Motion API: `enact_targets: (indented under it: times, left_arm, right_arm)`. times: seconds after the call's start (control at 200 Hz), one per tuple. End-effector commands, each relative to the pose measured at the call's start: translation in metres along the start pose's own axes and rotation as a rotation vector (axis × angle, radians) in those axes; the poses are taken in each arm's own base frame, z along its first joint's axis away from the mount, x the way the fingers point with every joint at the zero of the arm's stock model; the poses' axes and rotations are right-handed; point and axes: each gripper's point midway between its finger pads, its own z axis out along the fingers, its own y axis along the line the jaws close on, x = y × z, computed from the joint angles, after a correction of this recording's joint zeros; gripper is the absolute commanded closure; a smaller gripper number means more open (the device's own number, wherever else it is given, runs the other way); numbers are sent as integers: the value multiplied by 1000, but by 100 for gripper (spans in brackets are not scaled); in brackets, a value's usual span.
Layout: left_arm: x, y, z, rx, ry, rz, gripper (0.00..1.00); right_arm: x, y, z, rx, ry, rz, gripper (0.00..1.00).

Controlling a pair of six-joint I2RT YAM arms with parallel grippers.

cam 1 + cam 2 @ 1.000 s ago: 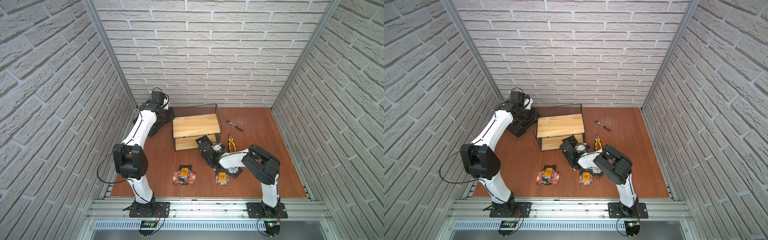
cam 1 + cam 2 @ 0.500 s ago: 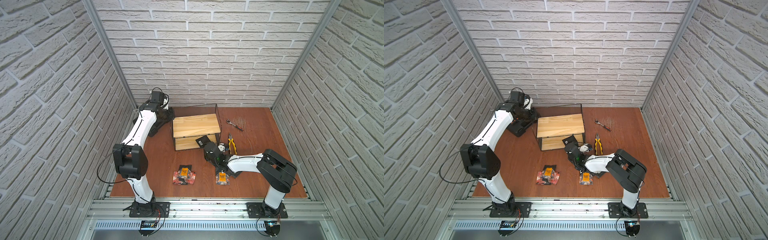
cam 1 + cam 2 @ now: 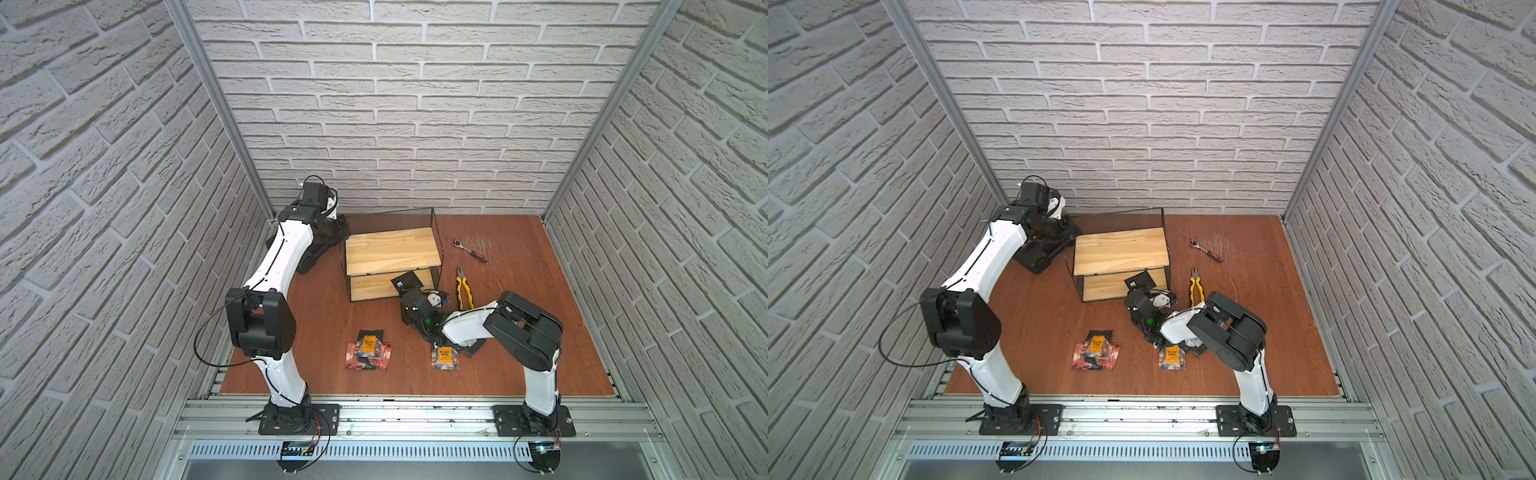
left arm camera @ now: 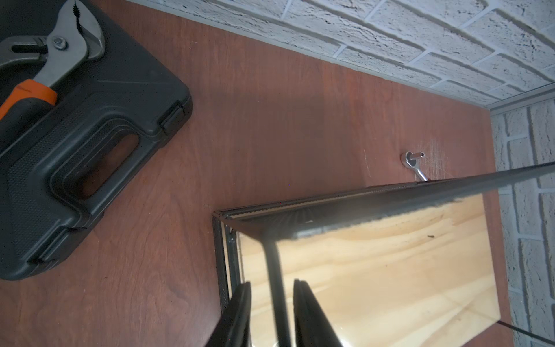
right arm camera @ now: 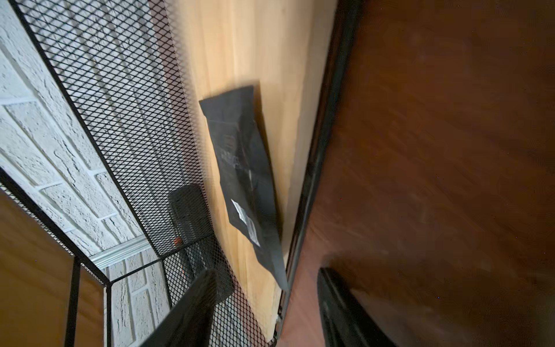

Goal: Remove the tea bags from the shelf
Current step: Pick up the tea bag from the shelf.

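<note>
The black tea bag (image 3: 406,281) lies on the shelf's (image 3: 390,249) lower board, front right corner, at 12 o'clock from my right pincer (image 5: 265,275) in a top view; that pincer is spread, empty, close. My left pincer (image 4: 272,282) rests open by the shelf's far-left wire post; the right is nearer.

Smooth matt pine boards on shelf (image 3: 390,251), black metal mesh frame. Creased matt black tea bag (image 5: 243,168). Grained black plastic tool case (image 4: 75,126). Reddish wood table (image 3: 324,307), faint sheen. Bright metal ratchet (image 4: 410,159).
</note>
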Motion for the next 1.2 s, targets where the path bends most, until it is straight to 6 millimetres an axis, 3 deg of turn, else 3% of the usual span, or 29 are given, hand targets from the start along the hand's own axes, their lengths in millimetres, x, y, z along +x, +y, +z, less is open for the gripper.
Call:
enact_targets:
  times: [0.0,0.225,0.425,0.665,0.81,0.83,0.99,1.195]
  left_arm:
    - [16,18,8,-53,76,2,71]
    - [16,18,9,-52,77,1,71]
    - [17,18,9,-54,79,3,71]
    - [16,19,10,-52,78,4,71]
    - [16,18,10,-49,79,2,71]
    - [15,19,11,-49,79,1,71]
    - [14,18,11,-46,77,1,71]
    - [13,17,12,-44,75,2,71]
  right_arm:
    - [-10,-26,8,72,-36,-6,43]
    - [-15,-36,14,107,-77,31,55]
    - [-22,-40,14,113,-109,45,74]
    - [-22,-18,10,66,-92,10,97]
    - [-15,-2,3,32,-49,-36,97]
    - [-11,12,-3,6,-33,-30,97]
    - [-1,35,-18,-32,30,-83,97]
    - [9,51,-37,-72,113,-137,97]
